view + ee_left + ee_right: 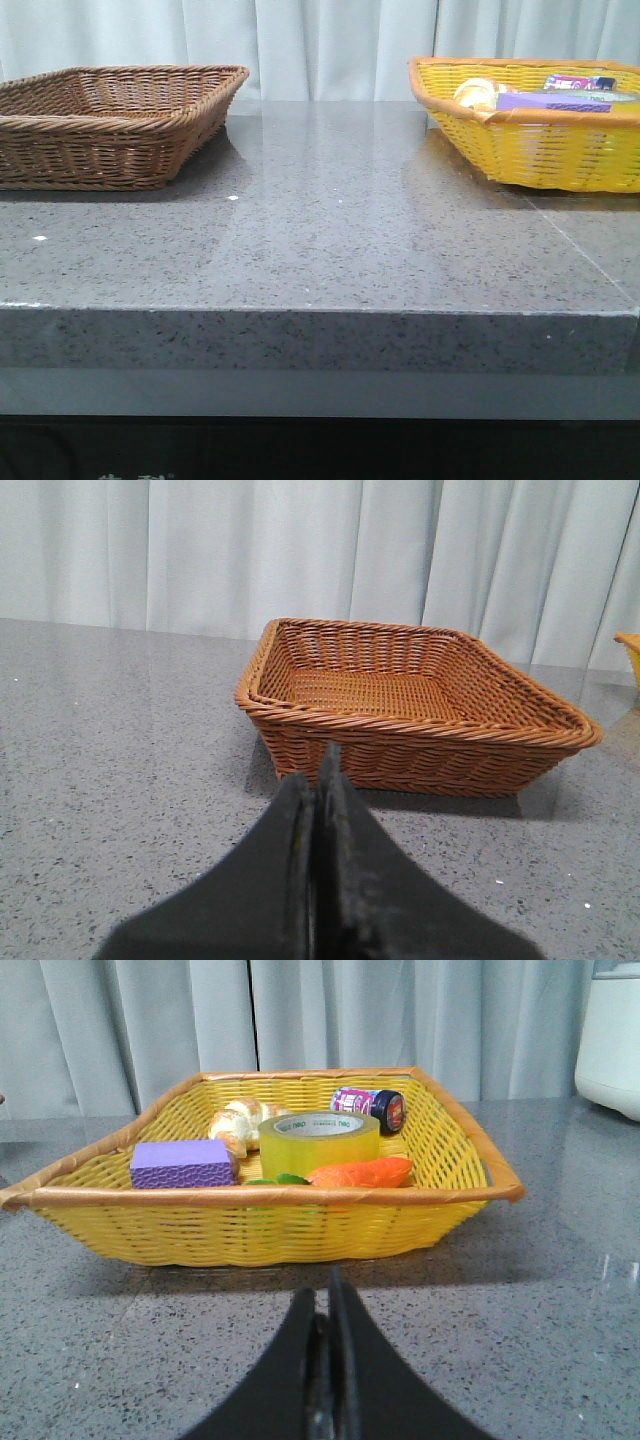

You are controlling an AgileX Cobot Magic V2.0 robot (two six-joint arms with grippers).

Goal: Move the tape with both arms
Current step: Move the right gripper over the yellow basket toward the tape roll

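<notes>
tape (320, 1144) half hidden behind yellow basket (260, 1222) rim, carrot (360, 1172)

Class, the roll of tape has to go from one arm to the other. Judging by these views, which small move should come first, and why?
Probably the right gripper should open and advance toward the tape. Its fingers are shut short of the yellow basket, where the roll lies flat among other items, while the left gripper faces the brown basket.
</notes>
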